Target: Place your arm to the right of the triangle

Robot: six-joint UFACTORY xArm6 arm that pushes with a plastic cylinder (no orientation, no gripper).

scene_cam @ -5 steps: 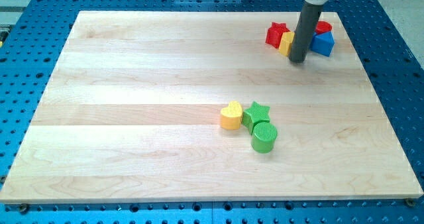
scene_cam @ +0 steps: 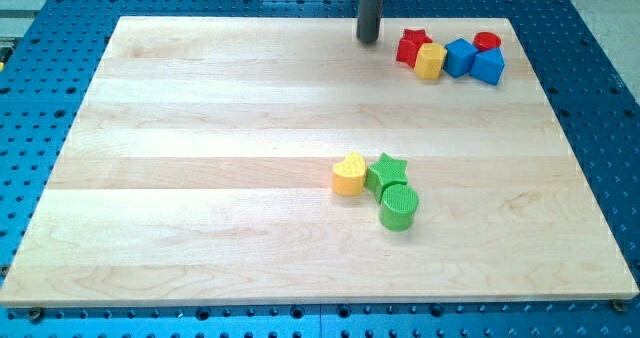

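The camera view shows a light wooden board [scene_cam: 200, 158] lying on a blue table with rows of little holes [scene_cam: 600, 118].

My tip [scene_cam: 368, 40] is near the view's top, a bit right of the middle. It is the bottom end of a dark straight rod. It has no jaws, so there is nothing to open or close, and it holds nothing. It sits on bare wood, to the view's left of a bunch of blocks, and it touches none of them.

That bunch is in the view's top right corner. The red star [scene_cam: 412, 46] is closest to my tip. The yellow block [scene_cam: 430, 62] leans against the star, just below and to its right; I cannot tell its shape for sure. Next comes a blue block [scene_cam: 458, 56]. Past it is the blue triangle [scene_cam: 489, 67], the block furthest to the view's right. A small red block [scene_cam: 487, 42] sits right behind the triangle, toward the view's top. These five blocks are packed close together.

So the triangle is on the far side of the bunch from my tip, with the other blocks between them.

Lower down, near the middle of the board, are three more blocks touching each other: a yellow heart [scene_cam: 348, 174], a green star [scene_cam: 387, 170], and a green round block [scene_cam: 398, 207]. They are well apart from my tip.
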